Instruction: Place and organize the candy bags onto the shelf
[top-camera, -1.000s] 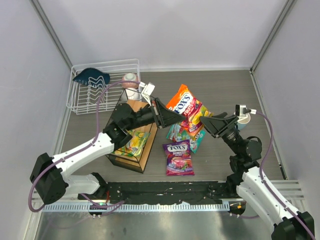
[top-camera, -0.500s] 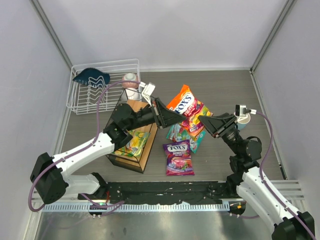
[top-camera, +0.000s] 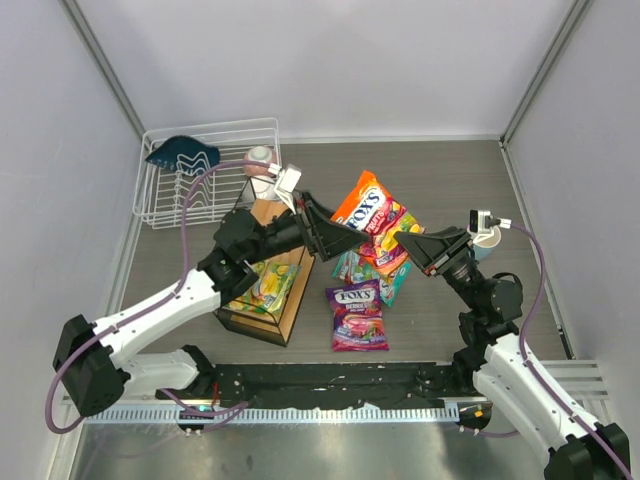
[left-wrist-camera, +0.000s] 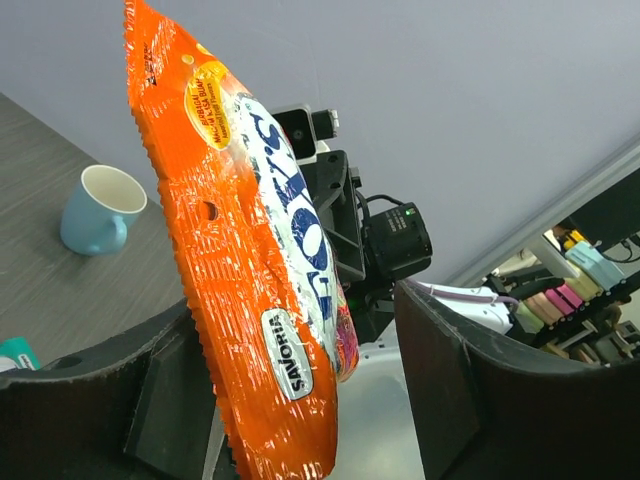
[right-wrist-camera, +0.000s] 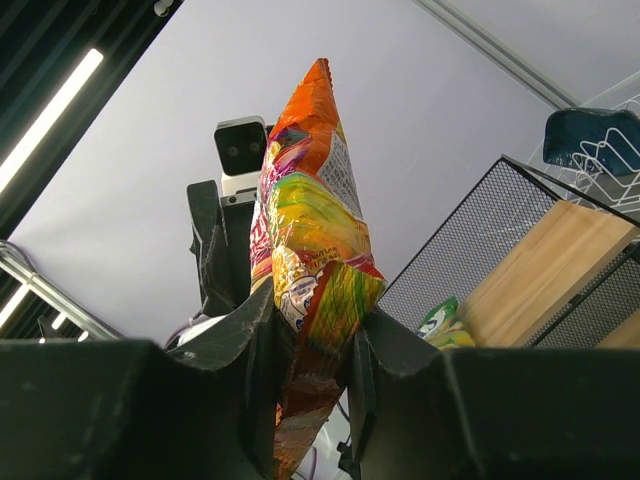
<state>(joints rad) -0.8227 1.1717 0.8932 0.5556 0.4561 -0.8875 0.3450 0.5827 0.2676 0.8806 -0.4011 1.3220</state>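
Top cam: table (top-camera: 450, 180), dish rack (top-camera: 165, 200) well behind the left gripper (top-camera: 352, 234), shelf (top-camera: 291, 290) under that arm's wrist. The grippers sit nose to nose above the table, right gripper (top-camera: 403, 240) facing the left. The orange bag (top-camera: 362, 205) stands upright between them, off the table.

Left wrist cam: jaws released, wide apart. The bag's edge leans on one finger (left-wrist-camera: 175, 395), with a clear gap to the other finger (left-wrist-camera: 470, 380). Top cam can't show that gap.

Right wrist cam: jaws clenched on the orange bag's lower edge, a finger tight on each face. That's the only clamped grip on it.

Other bags, top cam:
- yellow-green bag (top-camera: 262, 285) lies on the shelf's lower board, behind the left gripper
- purple bag (top-camera: 357, 315) lies flat on the table, below and between the grippers
- teal bag (top-camera: 390, 282) sits just under the right gripper's tips, partly hidden by the orange bag

Right wrist cam catches the shelf's mesh side, a wooden board and a corner of the yellow-green bag beyond its fingers. Purple and teal are out of its frame.

Mug (left-wrist-camera: 100, 205): left wrist cam shows it whole, past the bag. In top cam it's tucked behind the right gripper's wrist.
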